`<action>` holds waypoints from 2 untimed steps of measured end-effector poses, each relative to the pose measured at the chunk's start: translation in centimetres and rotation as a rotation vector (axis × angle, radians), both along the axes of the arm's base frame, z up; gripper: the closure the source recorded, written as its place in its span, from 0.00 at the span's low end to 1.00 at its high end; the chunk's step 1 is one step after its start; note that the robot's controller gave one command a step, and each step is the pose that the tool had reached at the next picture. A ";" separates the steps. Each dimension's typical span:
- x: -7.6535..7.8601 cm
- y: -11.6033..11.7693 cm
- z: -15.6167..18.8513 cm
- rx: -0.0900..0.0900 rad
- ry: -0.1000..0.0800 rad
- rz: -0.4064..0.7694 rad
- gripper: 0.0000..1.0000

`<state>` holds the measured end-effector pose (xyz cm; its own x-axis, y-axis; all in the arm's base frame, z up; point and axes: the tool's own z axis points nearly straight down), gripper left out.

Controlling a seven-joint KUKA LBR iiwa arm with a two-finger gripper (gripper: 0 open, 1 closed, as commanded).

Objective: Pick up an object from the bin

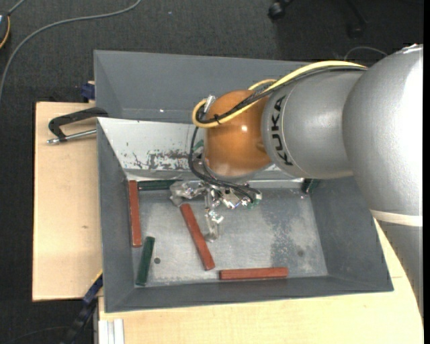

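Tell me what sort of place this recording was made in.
Probably a robotics lab's bin-picking test cell: a KUKA arm reaches into a grey metal bin holding red-brown sticks and dark green sticks.

Grey bin (111,222) holds three red sticks (197,236) and some green sticks (144,260).

Dark carpet floor (201,27), pale cable (80,19) trailing

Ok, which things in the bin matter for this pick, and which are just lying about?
In play: the gripper, low at mid-bin; the slanted red-brown flat stick just left of it, the nearest thing.
Lying about: the red-brown flat stick along the left wall; the red-brown flat stick by the near wall; the dark green stick in the near left corner.
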<state>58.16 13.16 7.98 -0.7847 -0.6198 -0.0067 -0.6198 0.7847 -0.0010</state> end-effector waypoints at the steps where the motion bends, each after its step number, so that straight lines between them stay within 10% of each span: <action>1: -0.8 1.2 -0.8 -0.002 0.001 0.477 0.00; 2: -0.8 1.2 -0.8 -0.002 0.001 0.475 1.00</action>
<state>57.41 14.35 7.18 -0.4146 -0.9100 -0.0046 -0.9100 0.4146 -0.0010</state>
